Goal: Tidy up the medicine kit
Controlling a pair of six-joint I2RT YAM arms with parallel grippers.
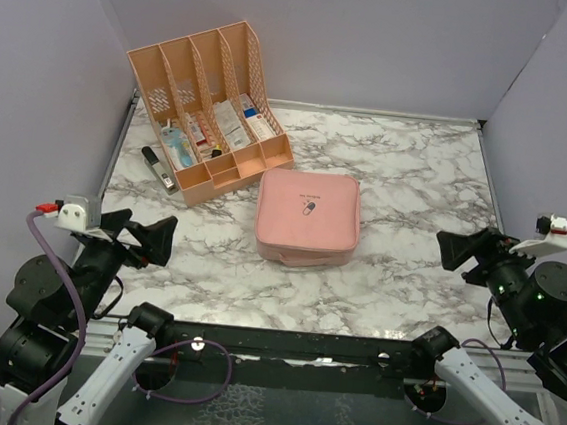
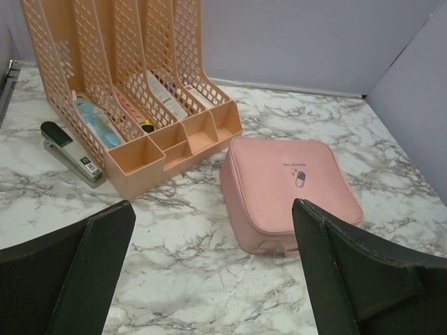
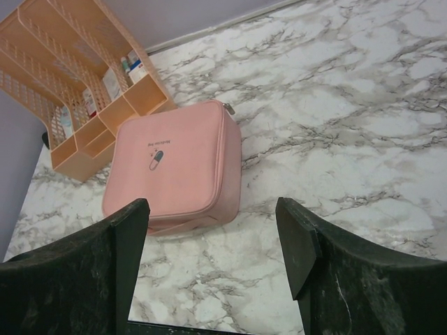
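While the left gripper (image 2: 213,209) and the right gripper (image 3: 213,206) hover over the table's (image 1: 418,175) near corners, each spread wide with nothing between its fingers, the kit (image 1: 306,218) lies flat and closed near the middle of the table, lid up with its pill logo showing. Both grippers point toward it, one from the near left, the other from the near right, well apart from it. It sits just in front of the organizer (image 1: 208,105), near the front trays, though whether they touch I cannot tell. Boxes (image 1: 230,122) stand in the organizer's slots. A stapler (image 1: 157,168) lies on the table just left of the organizer, by its front corner
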